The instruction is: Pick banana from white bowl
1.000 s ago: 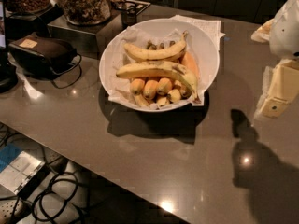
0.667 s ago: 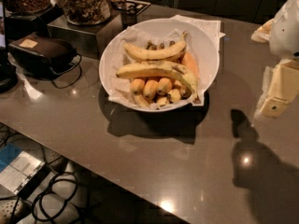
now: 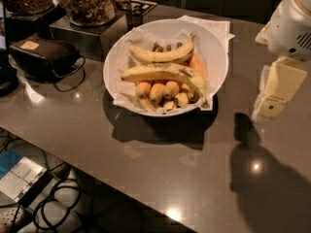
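The white bowl (image 3: 216,50) stands on the dark table, lined with crumpled white paper. The banana (image 3: 160,73) lies across its middle, long and curved, with dark blotches toward its right end. A cleaner curved banana (image 3: 158,55) lies behind it, and short stubby orange-yellow bananas (image 3: 158,91) lie in front. My gripper (image 3: 268,107) hangs at the right edge of the camera view, to the right of the bowl and apart from it, under the white arm (image 3: 291,23).
Glass jars of snacks (image 3: 87,1) stand on a metal box (image 3: 80,35) at the back left. A black pouch (image 3: 41,55) with a cable lies left of the bowl. The table's front edge runs diagonally, with cables (image 3: 53,205) on the floor below.
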